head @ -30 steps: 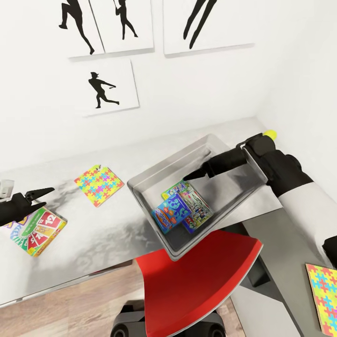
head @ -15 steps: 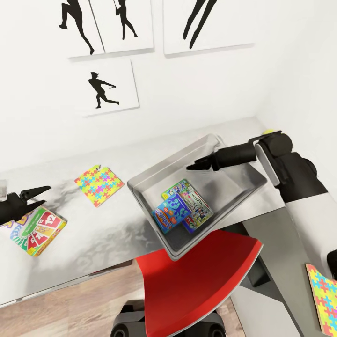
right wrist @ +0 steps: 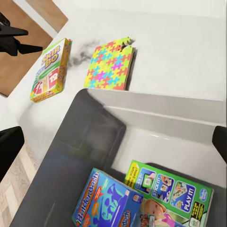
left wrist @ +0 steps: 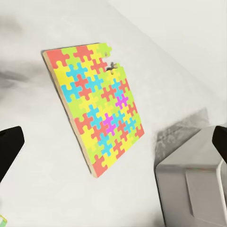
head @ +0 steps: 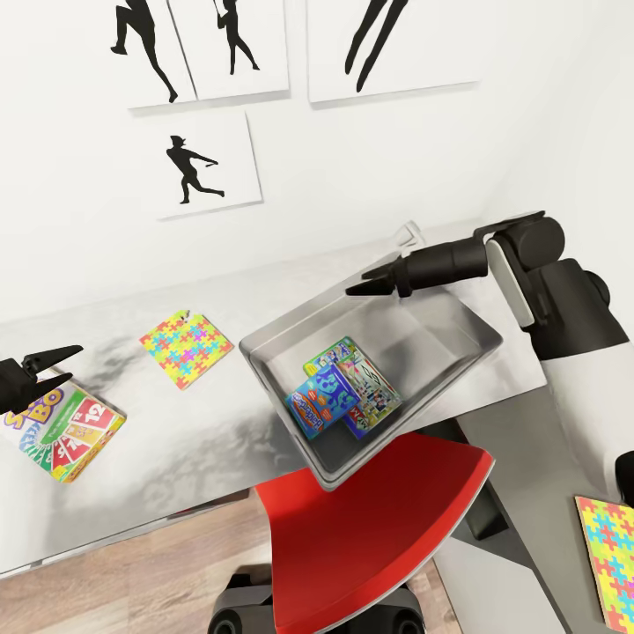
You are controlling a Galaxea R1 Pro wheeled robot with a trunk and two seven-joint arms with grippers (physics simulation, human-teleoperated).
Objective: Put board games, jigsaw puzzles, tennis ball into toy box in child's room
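The grey toy box [head: 280, 414] stands mid-table with two board games [head: 343, 387] lying flat inside, a blue one [right wrist: 106, 203] and a green one [right wrist: 170, 187]. My right gripper [head: 359, 286] hangs open above the box's far rim, holding nothing. A colourful jigsaw puzzle [head: 187, 346] lies on the table left of the box. Further left is a Skip-Bo board game [head: 66, 429], with my open left gripper [head: 72, 364] just above its far edge. In the left wrist view the puzzle [left wrist: 94, 109] lies between the fingers. A second jigsaw [head: 612, 550] lies at the lower right. My right arm hides the tennis ball.
A red chair [head: 370, 519] is pushed in under the table's front edge, right below the box. The white wall with silhouette pictures [head: 207, 163] runs close behind the table. Wooden floor [head: 132, 572] shows in front.
My right gripper has risen from inside the box to above its far rim, and the arm now covers the tennis ball. The left gripper has drifted a little left.
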